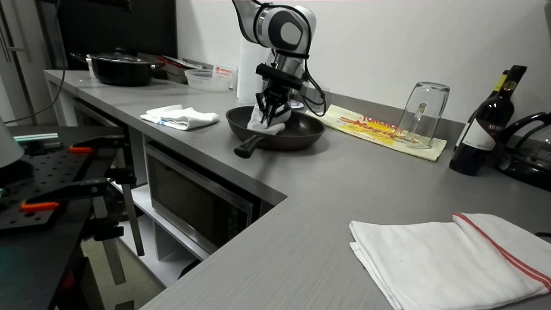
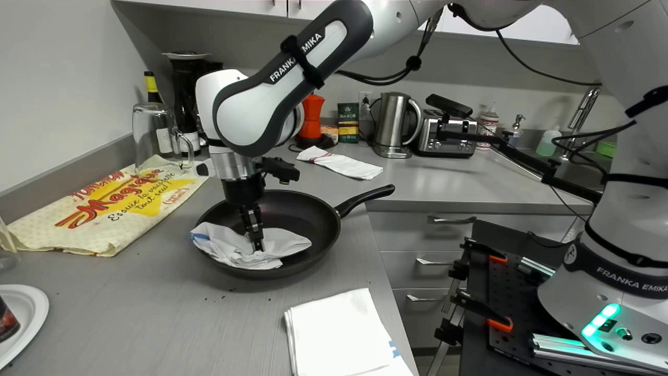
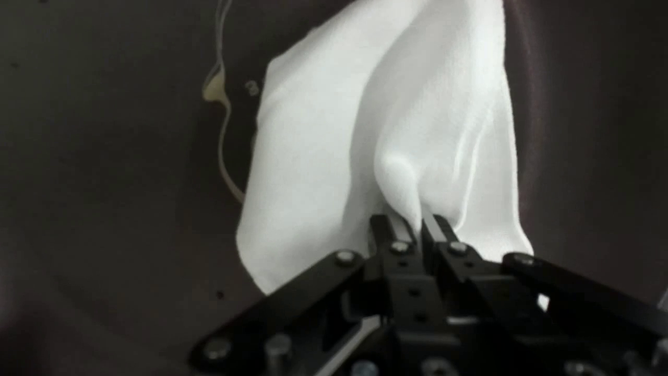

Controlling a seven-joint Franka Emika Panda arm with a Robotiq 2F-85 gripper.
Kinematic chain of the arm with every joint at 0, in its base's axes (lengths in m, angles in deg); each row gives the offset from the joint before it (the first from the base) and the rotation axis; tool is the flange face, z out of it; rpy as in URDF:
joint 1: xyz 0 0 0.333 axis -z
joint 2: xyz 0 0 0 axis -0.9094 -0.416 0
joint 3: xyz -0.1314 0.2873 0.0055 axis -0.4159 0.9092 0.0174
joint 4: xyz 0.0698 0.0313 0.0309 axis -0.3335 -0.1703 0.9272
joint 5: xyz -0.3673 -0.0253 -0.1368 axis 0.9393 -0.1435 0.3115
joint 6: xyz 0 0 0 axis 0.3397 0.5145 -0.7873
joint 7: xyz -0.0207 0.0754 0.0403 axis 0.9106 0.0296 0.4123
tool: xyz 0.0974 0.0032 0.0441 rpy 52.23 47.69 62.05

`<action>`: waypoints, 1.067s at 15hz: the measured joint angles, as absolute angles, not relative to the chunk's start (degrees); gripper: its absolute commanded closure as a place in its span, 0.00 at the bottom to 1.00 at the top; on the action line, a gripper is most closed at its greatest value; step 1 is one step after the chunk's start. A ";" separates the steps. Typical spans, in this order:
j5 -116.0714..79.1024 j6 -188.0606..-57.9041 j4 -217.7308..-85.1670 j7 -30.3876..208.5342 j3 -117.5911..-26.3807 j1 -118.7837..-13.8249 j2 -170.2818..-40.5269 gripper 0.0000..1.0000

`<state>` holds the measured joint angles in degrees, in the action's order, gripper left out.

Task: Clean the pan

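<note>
Because a pale streak (image 3: 215, 90) at the upper left of the wrist view lies mostly outside the white dish towel (image 3: 313, 146), only its lower end appearing to meet the fabric, we judge that strokes kept to the right would miss it, and a light one might merely smear it. At lower centre, the gripper (image 3: 419, 230) has its jaws nearly together, with a narrow fold of the towel pinched between them; so small a pinch, we think, could slip free if the streak proves sticky, letting the gripper itself scrape the surface beneath.

In an exterior view, the towel lies across the left rim of the black frying pan (image 2: 308, 219), which rests around mid-frame on the grey counter (image 2: 156, 313). We see nothing else steadying the pan, so a hard sideways push could slide or spin it. At its right, the long straight handle (image 2: 365, 200) points to the upper right, and the long axis slants that way from lower left. Where an exterior view has the pan (image 1: 301, 125) just above centre, we find the handle tip (image 1: 245, 149) aimed at the lower left.
</note>
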<state>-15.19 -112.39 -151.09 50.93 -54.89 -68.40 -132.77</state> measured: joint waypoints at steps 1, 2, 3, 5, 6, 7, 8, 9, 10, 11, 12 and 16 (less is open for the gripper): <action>-15.19 -112.22 -150.36 51.02 -55.18 -68.40 -133.34 0.98; -15.19 -111.93 -149.73 51.14 -55.40 -68.40 -133.61 0.98; -15.19 -111.90 -149.27 51.35 -55.70 -68.40 -133.80 0.98; -15.00 -112.06 -148.28 51.88 -56.76 -68.43 -134.13 0.98; -14.78 -112.29 -147.89 52.10 -57.56 -68.43 -134.22 0.98; -14.51 -112.42 -147.42 52.42 -58.56 -68.40 -134.32 0.98; -14.07 -112.58 -146.94 52.96 -59.67 -68.36 -134.44 0.98; -13.48 -112.84 -146.53 53.59 -60.93 -68.30 -134.52 0.98; -12.77 -113.14 -146.20 54.28 -62.14 -68.14 -134.60 0.98; -12.05 -113.36 -145.86 55.05 -63.29 -67.93 -134.69 0.98; -11.32 -113.64 -145.65 55.87 -64.32 -67.69 -134.71 0.98; -8.76 -115.59 -145.25 59.04 -66.55 -67.11 -134.49 0.98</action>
